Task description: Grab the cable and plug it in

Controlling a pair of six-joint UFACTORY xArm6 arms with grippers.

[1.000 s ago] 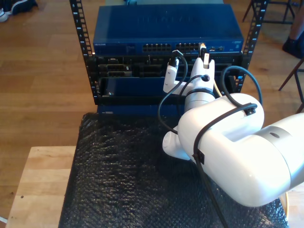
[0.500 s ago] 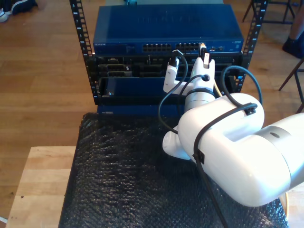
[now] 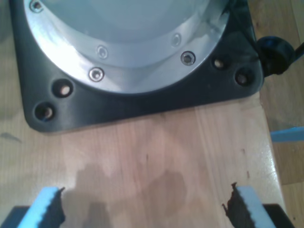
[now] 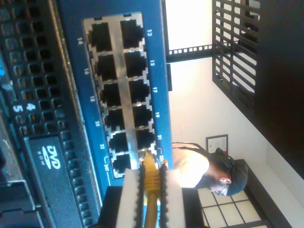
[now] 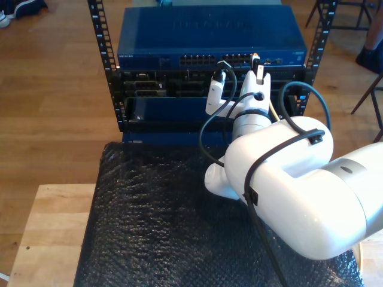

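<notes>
My second gripper (image 4: 151,199) is pinching the cable (image 4: 151,183) between its pale pads (image 4: 129,199); the yellow plug tip sits at the lower centre of the second wrist view, right at the last ports of the blue switch (image 4: 156,71), near the number 21 — whether it is seated I cannot tell. In the exterior view that gripper (image 5: 256,76) is at the upper centre, against the switch front (image 5: 143,45) in the rack (image 5: 102,54). My first gripper (image 3: 147,209) is spread wide — nothing between its blue-edged fingertips (image 3: 45,202) — above a wooden table (image 3: 156,156) beside a black base plate (image 3: 142,102).
</notes>
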